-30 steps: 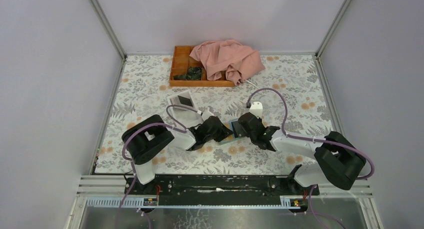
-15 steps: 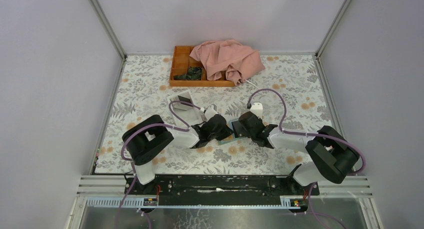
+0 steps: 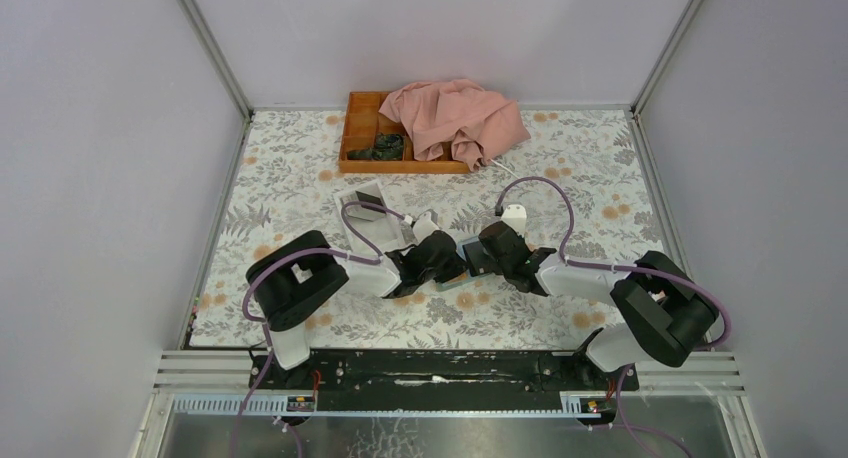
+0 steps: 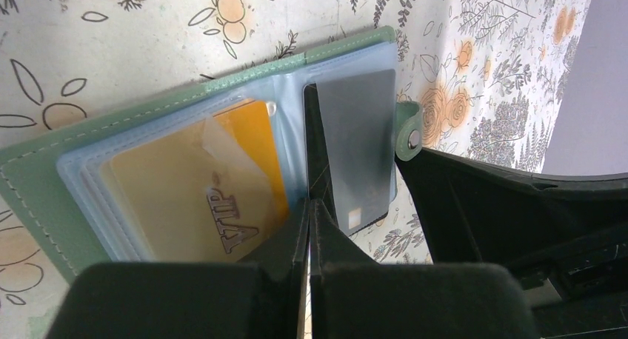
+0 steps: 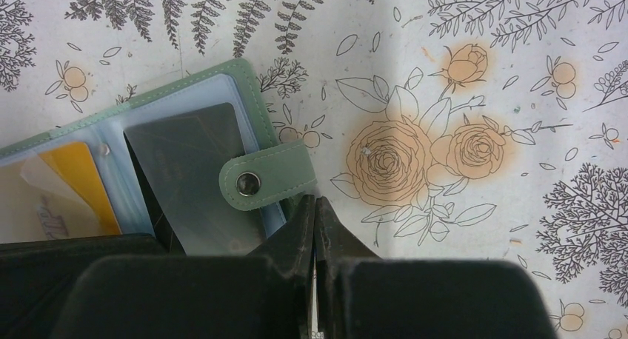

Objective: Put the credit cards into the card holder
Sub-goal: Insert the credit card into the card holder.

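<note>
The grey-green card holder (image 4: 185, 109) lies open on the floral cloth, its clear pale blue sleeves facing up. An orange VIP card (image 4: 200, 183) sits in its left sleeve. A grey card (image 4: 355, 143) sits in its right sleeve, its near end sticking out. My left gripper (image 4: 309, 203) is shut, with its tips on the holder's middle fold between the two cards. My right gripper (image 5: 315, 200) is shut and empty, its tips on the cloth beside the holder's snap strap (image 5: 263, 182) and grey card (image 5: 189, 161). In the top view both grippers (image 3: 455, 261) (image 3: 472, 262) meet over the holder (image 3: 458, 279), which is mostly hidden.
A white open box (image 3: 362, 200) stands just behind my left arm. An orange wooden tray (image 3: 365, 138) with dark items stands at the back, a pink cloth (image 3: 455, 118) heaped over its right part. Walls enclose the table on three sides.
The left gripper has closed in slightly on the right one over the holder. The right arm's elbow has swung left. The holder has stayed in place.
</note>
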Robot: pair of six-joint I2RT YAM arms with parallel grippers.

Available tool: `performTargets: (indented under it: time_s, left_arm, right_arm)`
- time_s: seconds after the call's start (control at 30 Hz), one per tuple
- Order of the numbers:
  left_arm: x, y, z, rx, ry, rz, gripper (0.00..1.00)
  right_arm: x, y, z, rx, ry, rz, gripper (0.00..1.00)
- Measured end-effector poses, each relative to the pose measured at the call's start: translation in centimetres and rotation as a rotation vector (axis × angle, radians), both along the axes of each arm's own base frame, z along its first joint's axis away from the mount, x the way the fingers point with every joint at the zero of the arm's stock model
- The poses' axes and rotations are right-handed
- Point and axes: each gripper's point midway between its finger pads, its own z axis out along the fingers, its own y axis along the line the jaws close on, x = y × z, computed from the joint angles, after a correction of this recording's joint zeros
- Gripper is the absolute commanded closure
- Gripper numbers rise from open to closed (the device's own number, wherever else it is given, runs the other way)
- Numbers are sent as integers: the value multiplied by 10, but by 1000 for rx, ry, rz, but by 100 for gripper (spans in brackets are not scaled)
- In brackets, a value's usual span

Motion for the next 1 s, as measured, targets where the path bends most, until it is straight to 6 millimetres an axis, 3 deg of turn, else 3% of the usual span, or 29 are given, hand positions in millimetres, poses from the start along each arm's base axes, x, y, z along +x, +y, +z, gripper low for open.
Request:
performTargets:
  time_s: [0.33,0.63,1.0]
  left_arm:
    - [-2,2,3,10,-8,2,99]
    - [-1,6,34,-18,-82,-5,95]
    - [-4,16,23,62,-86,-20,100]
  right_arm:
    - [2,3,0,13,-4,1,100]
    - [5,8,0,36,-14,0,100]
    - [5,8,0,37,-14,0,100]
